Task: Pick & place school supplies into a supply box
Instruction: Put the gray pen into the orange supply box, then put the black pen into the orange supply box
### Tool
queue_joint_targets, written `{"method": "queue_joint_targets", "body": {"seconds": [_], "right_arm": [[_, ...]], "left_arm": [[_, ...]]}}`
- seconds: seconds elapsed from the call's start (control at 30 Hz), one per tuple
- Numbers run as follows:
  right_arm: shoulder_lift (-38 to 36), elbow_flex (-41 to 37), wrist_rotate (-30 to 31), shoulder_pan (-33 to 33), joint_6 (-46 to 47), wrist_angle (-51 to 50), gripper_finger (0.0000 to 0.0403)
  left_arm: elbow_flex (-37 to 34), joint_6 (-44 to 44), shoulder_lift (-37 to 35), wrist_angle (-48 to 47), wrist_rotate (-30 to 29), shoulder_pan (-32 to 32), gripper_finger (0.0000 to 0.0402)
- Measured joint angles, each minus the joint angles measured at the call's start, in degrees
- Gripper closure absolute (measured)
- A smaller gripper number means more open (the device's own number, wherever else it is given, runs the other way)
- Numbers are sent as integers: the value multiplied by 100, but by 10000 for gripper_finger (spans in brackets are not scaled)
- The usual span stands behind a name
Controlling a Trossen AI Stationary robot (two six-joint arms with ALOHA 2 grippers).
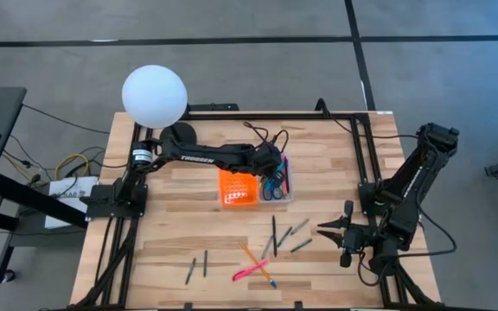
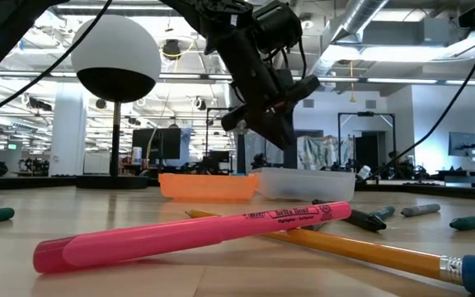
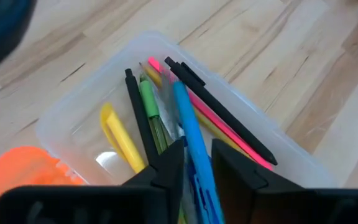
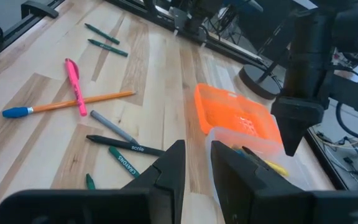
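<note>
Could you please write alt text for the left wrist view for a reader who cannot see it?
The left claw hangs over the clear supply box on a wooden table, a blue pen showing between its fingers. Inside lie yellow, green, pink and black pens; the orange lid is alongside.

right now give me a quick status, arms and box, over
Left gripper over clear box, fingers apart astride blue pen. Right gripper waiting by loose pens. Pink highlighter not boxed.

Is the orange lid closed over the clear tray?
No. In the high view the orange lid lies open flat beside the clear tray, and the left wrist view shows pens uncovered inside it.
</note>
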Motion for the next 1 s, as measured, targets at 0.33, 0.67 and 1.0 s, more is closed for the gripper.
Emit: {"method": "queue_joint_targets", "body": {"seconds": [0.33, 0.67, 1.0], "right_arm": [[0, -151, -26, -4, 269, 73, 332], [2, -376, -548, -326, 565, 176, 332], [2, -376, -1207, -891, 805, 645, 332]], "left_arm": [[-1, 1272, -10, 3, 317, -150, 258], [-4, 2201, -95, -729, -215, -1245, 253], [-7, 1562, -137, -2773, -1979, -2963, 253]]}}
